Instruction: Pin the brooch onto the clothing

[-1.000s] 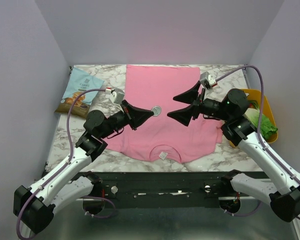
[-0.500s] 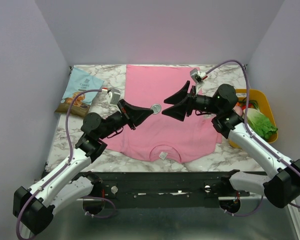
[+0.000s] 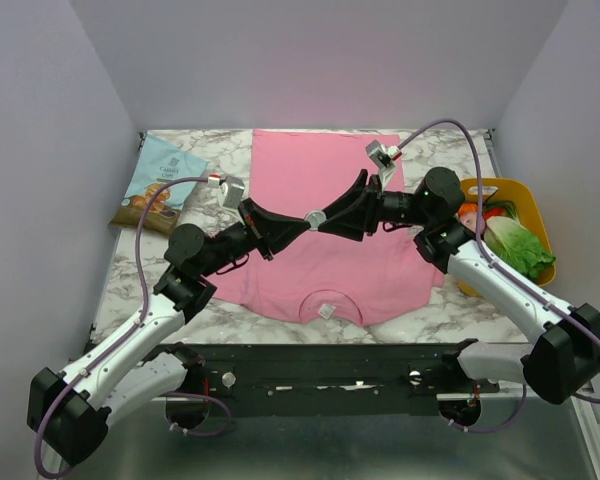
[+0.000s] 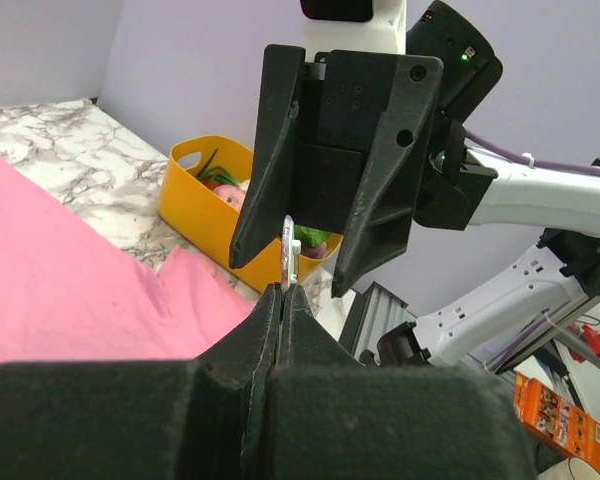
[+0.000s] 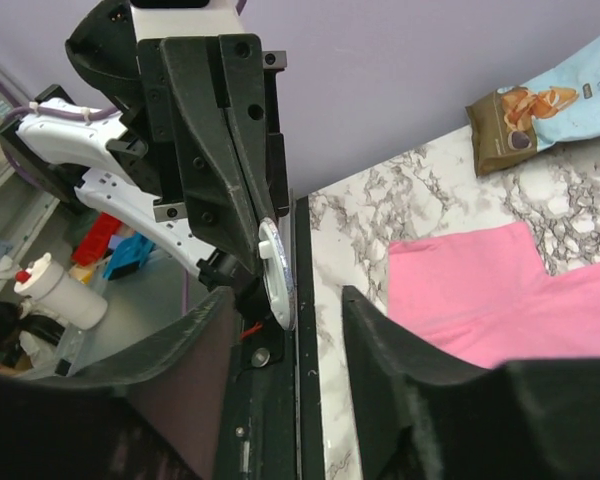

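snack bag (image 3: 162, 183): far-left on marble table (image 3: 212, 158) | yellow basket (image 3: 527, 196): right edge, holds lettuce (image 3: 521, 249)

Left end effector (image 3: 304, 221) clamped, right end effector (image 3: 324, 218) parted, tip-to-tip.

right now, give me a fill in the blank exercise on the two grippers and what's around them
1. The left gripper is shut on the ____.
2. The right gripper has its jaws ____, one on each side of the brooch.
3. Both grippers meet above the ____ T-shirt.
4. The snack bag lies to the robot's ____ of the T-shirt.

Missing words: brooch; open; pink; left
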Motion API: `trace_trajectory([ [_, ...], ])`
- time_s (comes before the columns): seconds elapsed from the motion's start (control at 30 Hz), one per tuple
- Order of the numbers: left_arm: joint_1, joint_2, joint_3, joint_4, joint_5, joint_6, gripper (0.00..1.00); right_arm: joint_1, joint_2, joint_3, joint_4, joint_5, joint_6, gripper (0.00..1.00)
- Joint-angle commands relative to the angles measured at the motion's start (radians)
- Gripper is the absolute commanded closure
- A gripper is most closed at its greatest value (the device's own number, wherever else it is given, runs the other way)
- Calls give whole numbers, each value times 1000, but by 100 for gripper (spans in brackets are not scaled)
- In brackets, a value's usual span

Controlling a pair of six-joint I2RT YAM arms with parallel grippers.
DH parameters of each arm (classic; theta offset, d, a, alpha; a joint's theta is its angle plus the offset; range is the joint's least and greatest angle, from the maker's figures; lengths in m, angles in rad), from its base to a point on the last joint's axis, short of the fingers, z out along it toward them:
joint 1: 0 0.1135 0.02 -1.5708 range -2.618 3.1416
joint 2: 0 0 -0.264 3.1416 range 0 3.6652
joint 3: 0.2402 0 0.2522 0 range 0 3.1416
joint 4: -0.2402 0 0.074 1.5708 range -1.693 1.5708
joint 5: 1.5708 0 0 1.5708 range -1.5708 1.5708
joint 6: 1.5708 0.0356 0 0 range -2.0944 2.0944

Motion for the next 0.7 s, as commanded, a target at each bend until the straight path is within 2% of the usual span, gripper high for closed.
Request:
trace_trajectory([
  [0.0, -9, 6, 9, 31, 27, -5, 100, 8, 23, 19, 65, -46, 35, 50],
  [0.3, -10, 13, 26, 11, 48, 7, 100, 10, 34, 14, 111, -69, 54, 63],
  [0.4, -10, 22, 34, 8, 62, 9, 100, 10, 39, 19, 110, -75, 49, 72],
  [0.67, -12, 38, 62, -9, 74, 18, 100, 10, 40, 51, 13, -110, -17, 89],
])
